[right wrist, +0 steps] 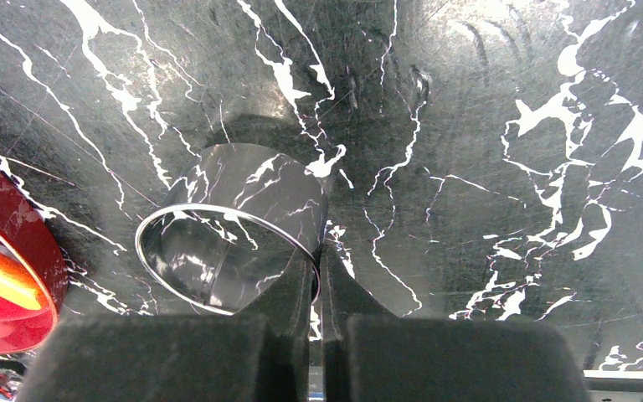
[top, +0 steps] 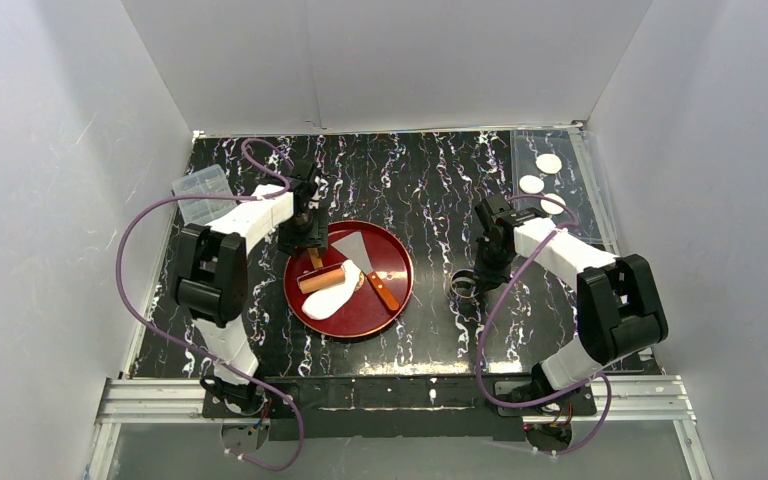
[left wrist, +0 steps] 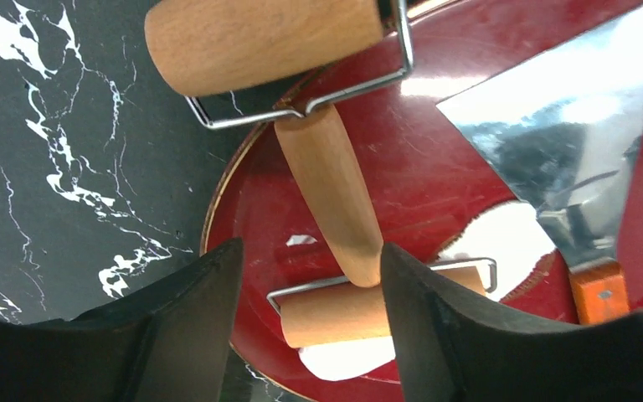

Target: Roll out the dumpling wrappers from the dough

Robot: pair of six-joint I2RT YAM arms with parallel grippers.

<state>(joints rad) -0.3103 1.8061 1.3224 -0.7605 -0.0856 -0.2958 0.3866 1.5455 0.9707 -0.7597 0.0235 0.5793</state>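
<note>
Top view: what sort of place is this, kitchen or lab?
Likely a lab robot cell staged for dumpling making: plain white walls, two bolted arms, and a red tray holding dough and a rolling pin.

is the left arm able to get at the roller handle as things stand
Probably yes: the left end effector is open with the roller handle lying between its fingers, and nothing blocks it.

No legible text or labels anywhere.
</note>
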